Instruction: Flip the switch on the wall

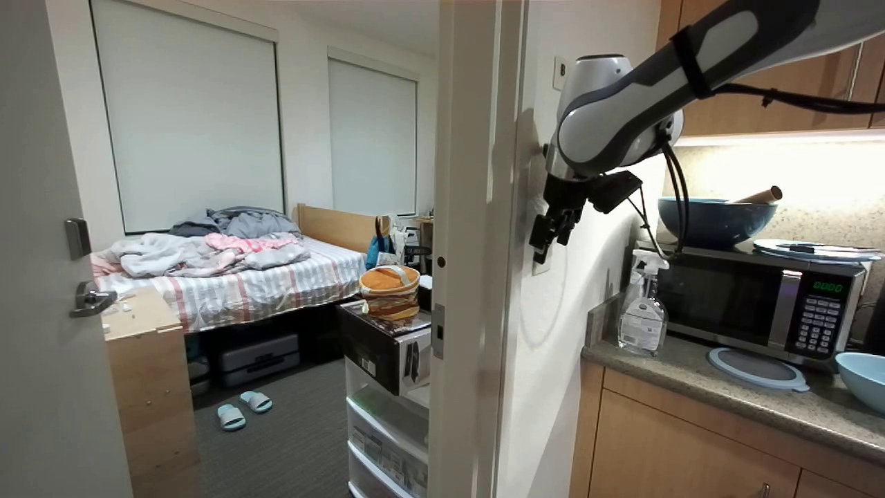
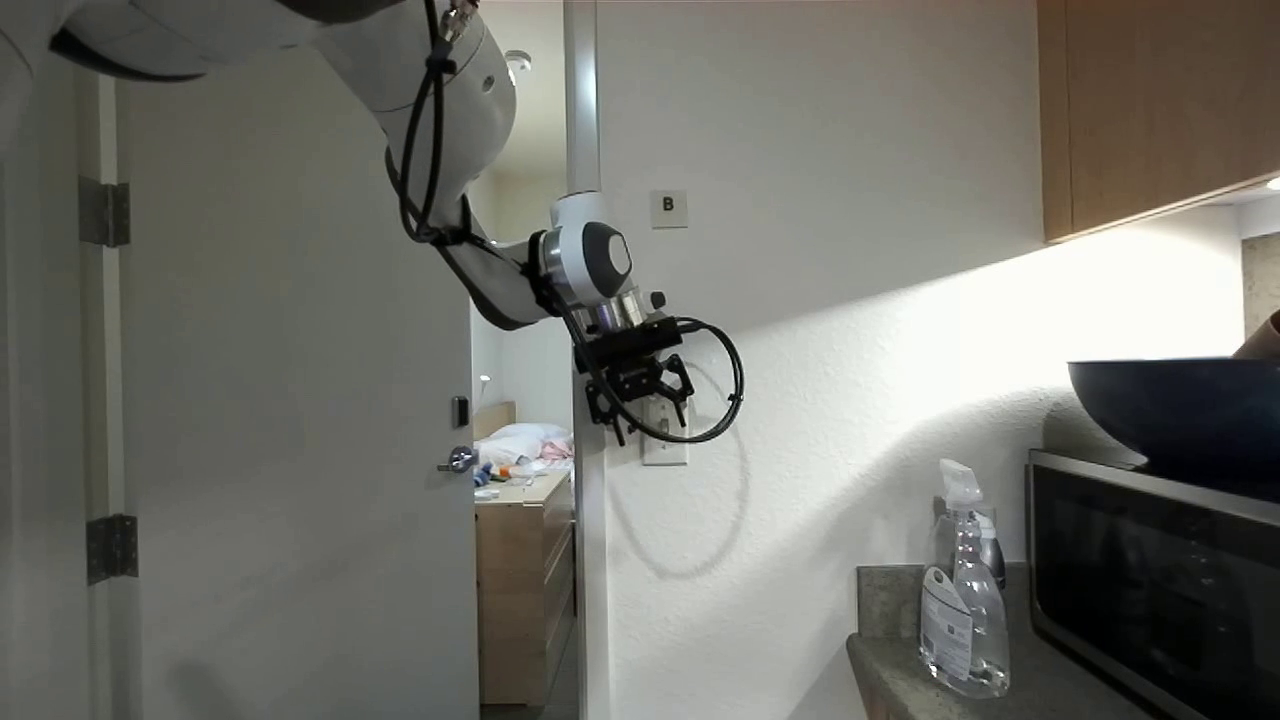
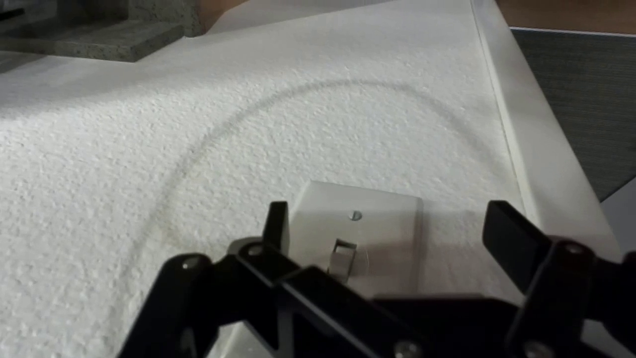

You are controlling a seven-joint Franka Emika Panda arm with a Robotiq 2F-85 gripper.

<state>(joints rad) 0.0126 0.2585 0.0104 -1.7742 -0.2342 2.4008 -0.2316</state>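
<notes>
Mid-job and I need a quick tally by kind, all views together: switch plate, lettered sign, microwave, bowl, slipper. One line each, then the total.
Switch plate: 1
Lettered sign: 1
Microwave: 1
Bowls: 2, dark blue bowl and light blue bowl
Slippers: 2, nearer slipper and farther slipper
Total: 7

Dark bowl — atop microwave

A home is indicated: a kitchen is shown by wooden cabinets, a speckled counter and a microwave with a large bowl set on top, while a bedroom is seen past an open door, where a bed is strewn with rumpled blankets and slippers are found on the floor.
</notes>
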